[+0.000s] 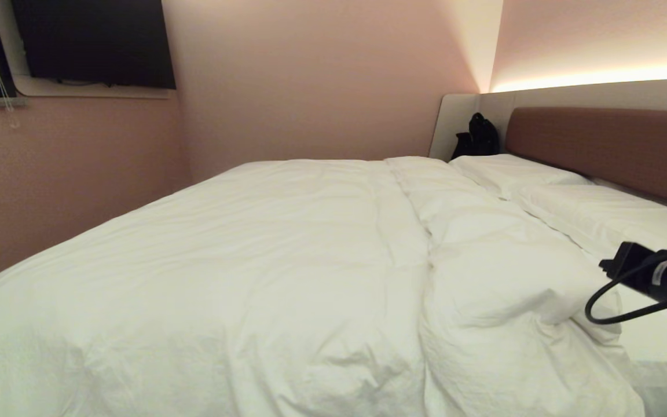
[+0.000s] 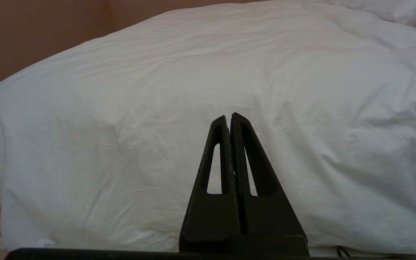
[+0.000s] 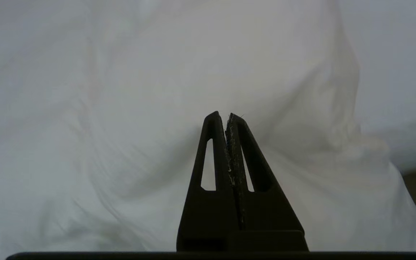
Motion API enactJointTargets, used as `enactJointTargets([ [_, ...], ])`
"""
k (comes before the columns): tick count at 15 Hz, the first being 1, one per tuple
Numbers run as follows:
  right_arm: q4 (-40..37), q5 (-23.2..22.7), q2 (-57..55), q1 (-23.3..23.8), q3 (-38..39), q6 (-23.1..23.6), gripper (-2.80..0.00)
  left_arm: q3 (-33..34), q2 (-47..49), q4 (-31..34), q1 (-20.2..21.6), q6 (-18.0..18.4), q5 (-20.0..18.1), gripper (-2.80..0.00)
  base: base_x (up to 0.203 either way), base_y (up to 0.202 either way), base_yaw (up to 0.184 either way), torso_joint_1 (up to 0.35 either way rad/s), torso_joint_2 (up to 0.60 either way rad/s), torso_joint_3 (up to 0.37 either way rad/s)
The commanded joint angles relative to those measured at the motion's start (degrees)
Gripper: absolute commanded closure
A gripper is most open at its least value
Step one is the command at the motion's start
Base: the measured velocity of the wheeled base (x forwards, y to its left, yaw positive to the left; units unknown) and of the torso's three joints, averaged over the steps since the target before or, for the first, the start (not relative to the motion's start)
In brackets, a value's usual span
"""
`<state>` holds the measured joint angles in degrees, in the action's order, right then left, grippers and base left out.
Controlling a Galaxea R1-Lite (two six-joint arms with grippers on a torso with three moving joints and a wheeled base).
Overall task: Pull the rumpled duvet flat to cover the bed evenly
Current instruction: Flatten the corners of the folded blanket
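The right arm (image 1: 666,278) reached in from the right edge of the head view, a black cable looping beneath it. The right tool (image 3: 227,115) had its fingers pressed together, gripping nothing. The left tool (image 2: 228,117) pointed level, fingers likewise closed and empty.

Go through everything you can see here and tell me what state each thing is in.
duvet: spread over the bed, bunched in a fold near the pillows
pillows: lying flat, uncovered
left hand: shut, empty
right hand: shut, empty, facing the duvet
television: off
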<state>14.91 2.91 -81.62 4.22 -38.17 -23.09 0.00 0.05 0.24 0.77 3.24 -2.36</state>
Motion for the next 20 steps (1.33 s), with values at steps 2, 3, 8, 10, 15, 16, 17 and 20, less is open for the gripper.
enactJointTargets([
  [2, -30.7, -0.9, -2.7, 0.0, -0.1, 15.3, 0.0, 0.0, 0.0, 0.0, 0.0, 0.0, 0.0, 0.0, 0.0, 0.0, 0.0, 0.0, 0.0, 0.0],
  [3, -29.6, -0.8, -3.1, 0.0, 0.1, 15.8, 0.0, 0.0, 0.0, 0.0, 0.0, 0.0, 0.0, 0.0, 0.0, 0.0, 0.0, 0.0, 0.0, 0.0],
  [8, -27.4, 0.6, -6.5, -0.1, 0.1, 18.1, 0.0, 0.0, 0.0, 0.0, 0.0, 0.0, 0.0, 0.0, 0.0, 0.0, 0.0, 0.0, 0.0, 0.0],
  [10, -26.3, 0.6, -7.4, 0.0, -0.1, 19.4, 0.0, 0.0, 0.0, 0.0, 0.0, 0.0, 0.0, 0.0, 0.0, 0.0, 0.0, 0.0, 0.0, 0.0],
  [15, -19.0, 0.7, -13.2, -0.5, -1.1, 20.9, -2.8, 0.0, 0.0, 0.0, 0.0, 0.0, 0.0, 0.0, 0.0, 0.0, 0.0, 0.0, 0.0, 0.0],
  [16, -17.7, 0.6, -14.3, -1.0, -1.2, 21.2, -2.8, 0.0, 0.0, 0.0, 0.0, 0.0, 0.0, 0.0, 0.0, 0.0, 0.0, 0.0, 0.0, 0.0],
  [17, -17.2, 0.6, -14.6, -1.2, -1.2, 21.2, -2.8, 0.0, 0.0, 0.0, 0.0, 0.0, 0.0, 0.0, 0.0, 0.0, 0.0, 0.0, 0.0, 0.0],
  [20, -12.9, 0.6, -17.4, -3.3, -1.1, 21.2, -2.8, 0.0, 0.0, 0.0, 0.0, 0.0, 0.0, 0.0, 0.0, 0.0, 0.0, 0.0, 0.0, 0.0],
])
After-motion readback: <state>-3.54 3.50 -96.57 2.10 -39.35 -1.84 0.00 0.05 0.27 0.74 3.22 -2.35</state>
